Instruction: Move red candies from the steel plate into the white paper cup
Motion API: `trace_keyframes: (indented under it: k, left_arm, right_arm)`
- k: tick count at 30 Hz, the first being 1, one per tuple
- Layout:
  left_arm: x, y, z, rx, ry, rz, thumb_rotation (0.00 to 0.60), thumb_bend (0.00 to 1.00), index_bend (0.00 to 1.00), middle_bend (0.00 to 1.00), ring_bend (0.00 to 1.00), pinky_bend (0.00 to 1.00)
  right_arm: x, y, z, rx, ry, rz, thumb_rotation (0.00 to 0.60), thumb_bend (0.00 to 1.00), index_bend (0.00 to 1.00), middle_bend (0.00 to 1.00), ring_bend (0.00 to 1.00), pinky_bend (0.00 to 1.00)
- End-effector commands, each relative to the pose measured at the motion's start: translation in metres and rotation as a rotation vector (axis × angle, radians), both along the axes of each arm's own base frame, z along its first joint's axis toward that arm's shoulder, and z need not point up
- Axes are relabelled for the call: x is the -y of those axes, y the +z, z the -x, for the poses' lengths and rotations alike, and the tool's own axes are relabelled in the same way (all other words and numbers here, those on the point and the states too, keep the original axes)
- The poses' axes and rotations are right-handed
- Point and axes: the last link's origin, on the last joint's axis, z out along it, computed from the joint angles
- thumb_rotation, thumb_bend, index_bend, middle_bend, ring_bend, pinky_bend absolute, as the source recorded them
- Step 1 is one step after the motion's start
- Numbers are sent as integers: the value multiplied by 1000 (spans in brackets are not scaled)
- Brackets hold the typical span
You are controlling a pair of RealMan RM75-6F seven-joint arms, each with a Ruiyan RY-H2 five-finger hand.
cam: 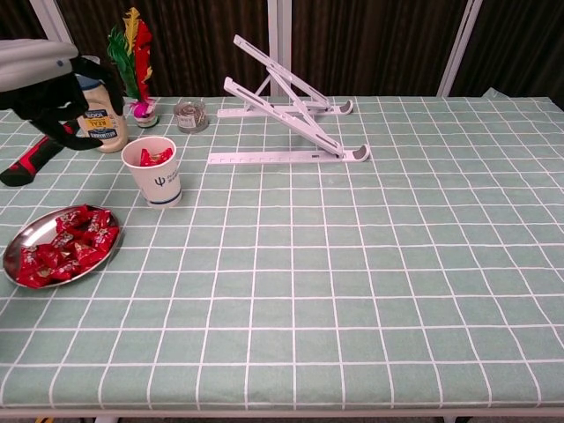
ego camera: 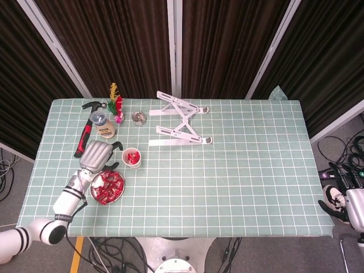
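Note:
The white paper cup (ego camera: 131,157) (cam: 152,172) stands left of the table's middle with red candies (cam: 156,158) inside. Just in front of it, the steel plate (ego camera: 116,197) (cam: 12,246) carries a heap of red candies (ego camera: 108,185) (cam: 69,246). My left hand (ego camera: 96,154) (cam: 48,84) hovers left of the cup and behind the plate, fingers apart and nothing in them. My right hand (ego camera: 341,206) shows only at the far right edge, off the table; how its fingers stand is unclear.
A red-handled hammer (ego camera: 85,136) (cam: 26,163), a sauce bottle (ego camera: 105,126) (cam: 99,123), a feather shuttlecock (ego camera: 116,105) (cam: 132,53) and a small jar (ego camera: 139,118) (cam: 190,115) crowd the back left. A white folding stand (ego camera: 179,126) (cam: 282,115) lies behind the middle.

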Motion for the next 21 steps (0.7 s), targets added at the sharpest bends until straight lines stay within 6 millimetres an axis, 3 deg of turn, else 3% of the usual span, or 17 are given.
trace_keyframes:
  k: [1,11,21]
  left_arm:
    - [25,6,17,-13,2,21,600,259,463,993,1000,1000]
    - [65,-23,49,-127,46,164,600,236,473,995,1000,1000]
    - [70,-43,67,-171,77,190,600,236,474,997,1000,1000]
  right_arm:
    - [0,0,-1,-1,3,-2,600,101,83,271,98,385]
    - [1,-2,-4,-2,11,-7,600,101,83,271,98,385]
    - [2,-2,-6,-7,11,-6,600,101,83,270,98,385]
